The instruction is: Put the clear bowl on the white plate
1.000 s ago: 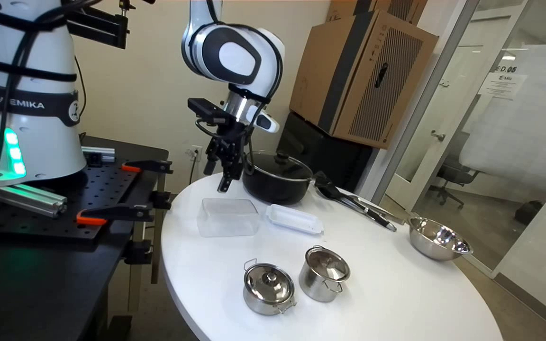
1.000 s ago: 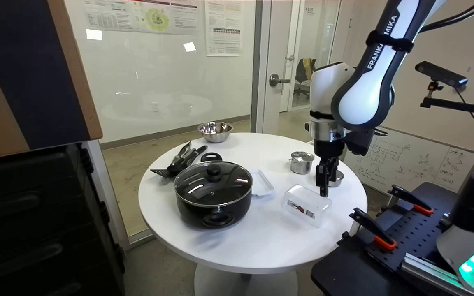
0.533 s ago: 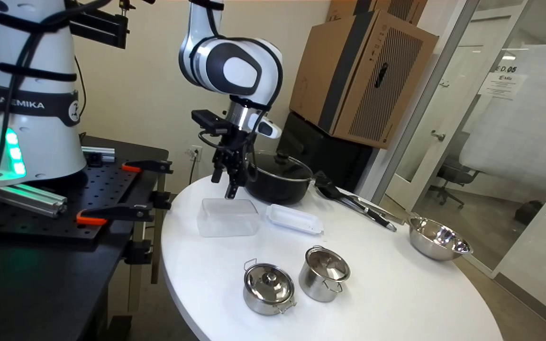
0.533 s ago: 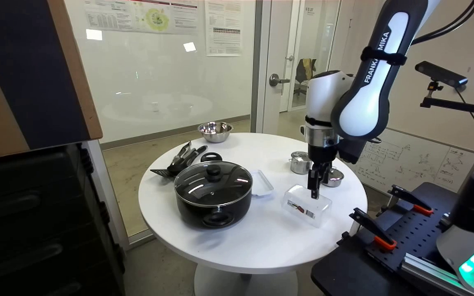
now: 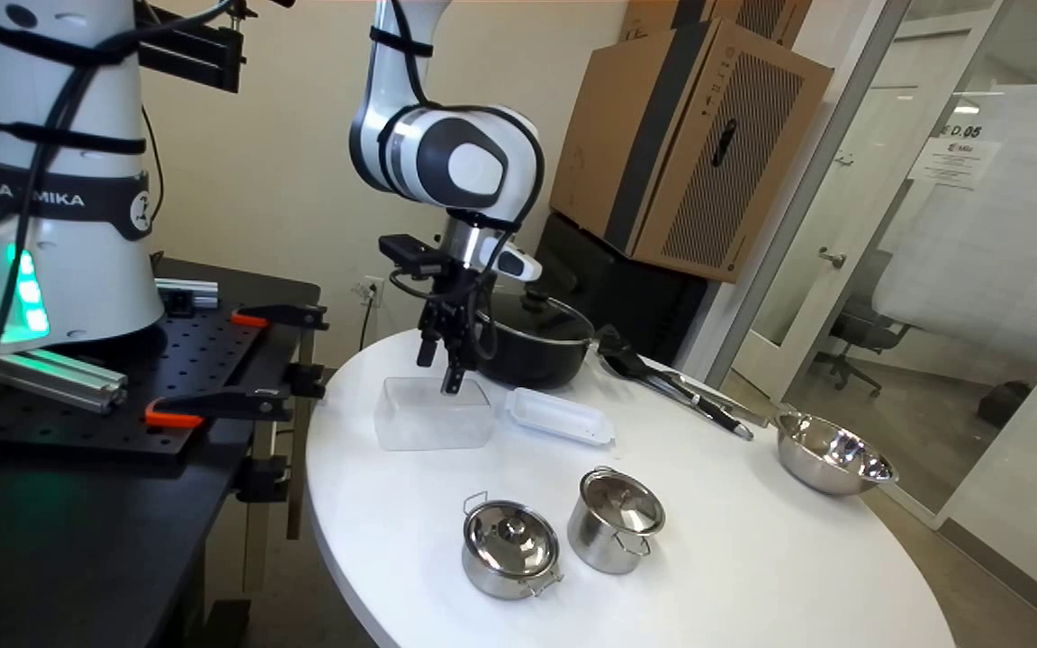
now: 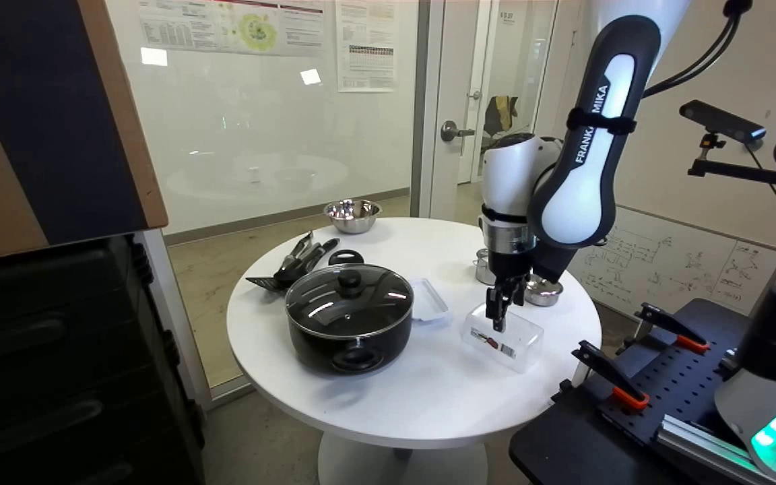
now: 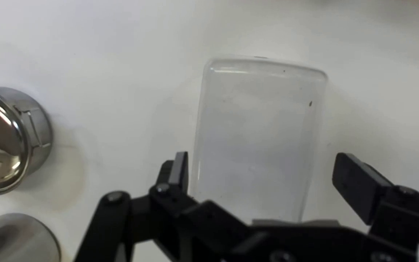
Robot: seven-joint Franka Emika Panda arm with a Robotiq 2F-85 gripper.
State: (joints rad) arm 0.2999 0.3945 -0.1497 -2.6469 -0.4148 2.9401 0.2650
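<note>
The clear bowl [image 5: 433,418] is a see-through boxy container standing on the round white table, left of the white plate [image 5: 560,417]. It also shows in an exterior view [image 6: 523,337], with a printed label on its side. There the plate [image 6: 430,301] is partly hidden behind the black pot. My gripper [image 5: 440,373] points down above the bowl and overlaps its far edge; it also shows in an exterior view [image 6: 508,313]. In the wrist view my gripper [image 7: 262,162] is open, with the bowl [image 7: 256,134] between its fingers, and grips nothing. The plate is out of the wrist view.
The lidded black pot [image 5: 536,346] stands close behind the plate, beside my gripper. Two small lidded steel pots [image 5: 511,549] [image 5: 616,520] stand nearer the camera. Black utensils [image 5: 671,382] and a steel bowl [image 5: 834,454] lie farther right on the white table [image 5: 734,549].
My gripper has moved down over the clear bowl, shifting towards the plate's side in both exterior views. Its fingers stay open. The bowl and plate have not moved.
</note>
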